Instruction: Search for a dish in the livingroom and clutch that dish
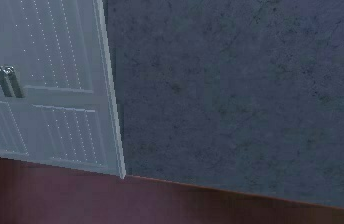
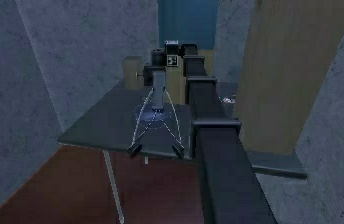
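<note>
Grey table (image 2: 92, 125) edge near tool (image 2: 156, 149), wall (image 1: 240, 90) ahead

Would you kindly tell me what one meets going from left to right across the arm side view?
Blue-grey wall → the dark table's thin leg → pincer → arm's dark bar → tall wooden panel.

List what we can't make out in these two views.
Door: the forward view's left and top edges cut it off.
Tan block on the table: arm side view, too small to name.
Table's right side: the arm covers part of it.
Wooden panel: the top edge cuts it off.
</note>
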You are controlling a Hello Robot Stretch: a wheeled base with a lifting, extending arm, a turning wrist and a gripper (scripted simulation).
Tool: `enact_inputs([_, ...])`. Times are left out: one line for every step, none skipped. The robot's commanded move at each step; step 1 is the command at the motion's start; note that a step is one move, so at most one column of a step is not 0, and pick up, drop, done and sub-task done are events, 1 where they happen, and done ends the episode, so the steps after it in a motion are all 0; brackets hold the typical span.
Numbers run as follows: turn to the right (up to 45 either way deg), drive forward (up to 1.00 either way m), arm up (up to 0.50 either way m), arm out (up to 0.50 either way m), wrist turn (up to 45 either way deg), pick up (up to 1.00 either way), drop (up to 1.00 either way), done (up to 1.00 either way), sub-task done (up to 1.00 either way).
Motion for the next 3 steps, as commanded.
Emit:
enact_inputs([0.0, 0.0, 0.0, 0.0, 45.0, 0.0, 0.0, 0.0, 0.0])
enact_inputs([0.0, 0.0, 0.0, 0.0, 45.0, 0.0, 0.0, 0.0, 0.0])
enact_inputs([0.0, 0.0, 0.0, 0.0, 45.0, 0.0, 0.0, 0.0, 0.0])
